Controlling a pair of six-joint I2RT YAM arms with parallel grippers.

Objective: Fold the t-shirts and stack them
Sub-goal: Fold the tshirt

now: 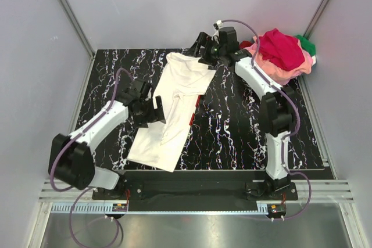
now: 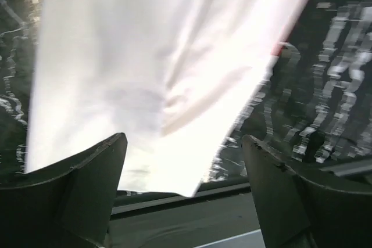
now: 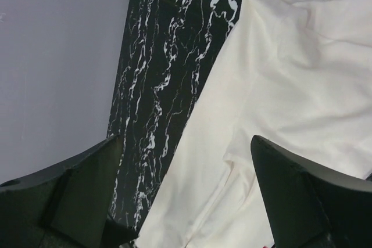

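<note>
The white t-shirt (image 1: 174,105) is soft, matt cloth, lightly creased. The counter (image 1: 244,126) is smooth, black with white marble veining and a slight sheen. The heaped t-shirts (image 1: 283,55) are matt cloth too. The jaws look like dark matt plastic.

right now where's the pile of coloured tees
In the top view the pile of coloured tees sits at the far right corner of the table, just right of the right hand.

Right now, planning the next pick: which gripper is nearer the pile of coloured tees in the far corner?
Right. The right gripper is at the far end of the white t-shirt, just left of the pile; the left gripper is mid-table at that shirt's left edge, farther away.
</note>
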